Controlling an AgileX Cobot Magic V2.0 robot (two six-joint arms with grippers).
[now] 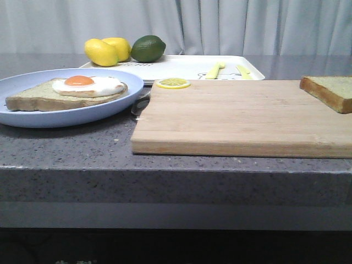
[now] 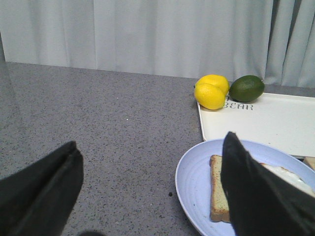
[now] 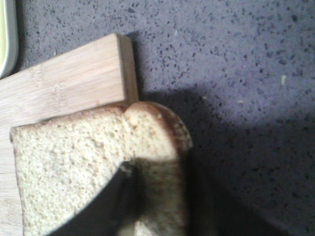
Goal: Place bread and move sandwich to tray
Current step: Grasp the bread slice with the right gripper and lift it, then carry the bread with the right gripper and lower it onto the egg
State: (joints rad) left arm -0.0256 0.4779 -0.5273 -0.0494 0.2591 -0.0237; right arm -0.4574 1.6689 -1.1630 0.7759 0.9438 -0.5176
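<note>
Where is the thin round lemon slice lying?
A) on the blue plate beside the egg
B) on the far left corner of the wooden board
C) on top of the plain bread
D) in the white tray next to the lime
B: the front view shows the lemon slice resting on the far left corner of the wooden board, in front of the white tray and off the blue plate.

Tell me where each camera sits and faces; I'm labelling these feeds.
Front: low at the table edge, facing forward over the wooden cutting board; no robot visible.
Left wrist: above the counter, facing the white rectangular tray; open left hand shows.
Right wrist: looking down on the plain bread slice; one dark finger shows.
Front and left wrist share the light blue round plate.
</note>
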